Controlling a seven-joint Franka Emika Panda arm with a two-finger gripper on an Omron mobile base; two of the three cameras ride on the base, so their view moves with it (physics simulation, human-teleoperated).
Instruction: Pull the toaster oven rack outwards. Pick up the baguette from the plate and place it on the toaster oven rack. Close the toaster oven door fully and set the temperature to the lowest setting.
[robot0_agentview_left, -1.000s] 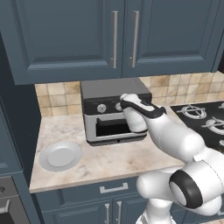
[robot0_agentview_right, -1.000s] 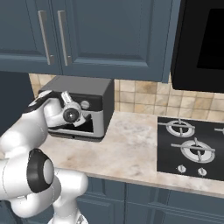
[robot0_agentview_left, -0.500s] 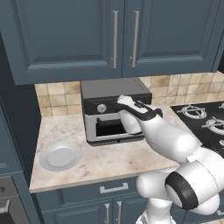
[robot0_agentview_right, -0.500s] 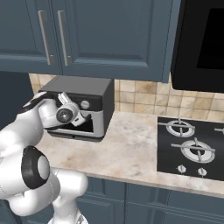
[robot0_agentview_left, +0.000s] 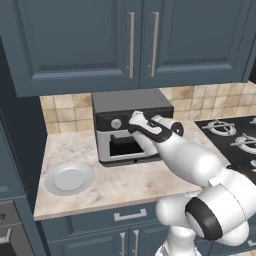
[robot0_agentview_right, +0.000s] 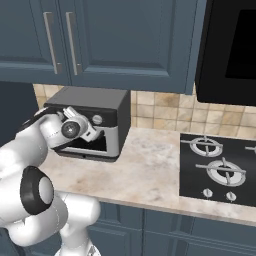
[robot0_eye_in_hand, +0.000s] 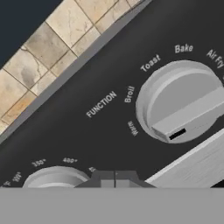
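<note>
The toaster oven (robot0_agentview_left: 131, 102) stands at the back of the counter. Its door (robot0_agentview_left: 118, 148) is upright against the front, partly behind my arm. My gripper (robot0_agentview_left: 133, 119) is shut and empty, pressed close to the black control strip (robot0_agentview_left: 123, 118). In the hand view the shut gripper (robot0_eye_in_hand: 114, 178) sits just right of the temperature knob (robot0_eye_in_hand: 54, 177), with the function knob (robot0_eye_in_hand: 183, 103) up to the right. The white plate (robot0_agentview_left: 69, 178) lies bare on the counter to the left. Baguette and rack are hidden.
A gas hob (robot0_agentview_right: 220, 167) fills the counter to the right. Blue wall cabinets (robot0_agentview_left: 135, 40) hang low over the oven. Tiled backsplash (robot0_eye_in_hand: 43, 41) runs behind it. Open counter (robot0_agentview_right: 145, 170) lies between oven and hob.
My hand has edged slightly left and closer to the control strip. The jaws have stayed shut, and the oven and plate have not moved.
</note>
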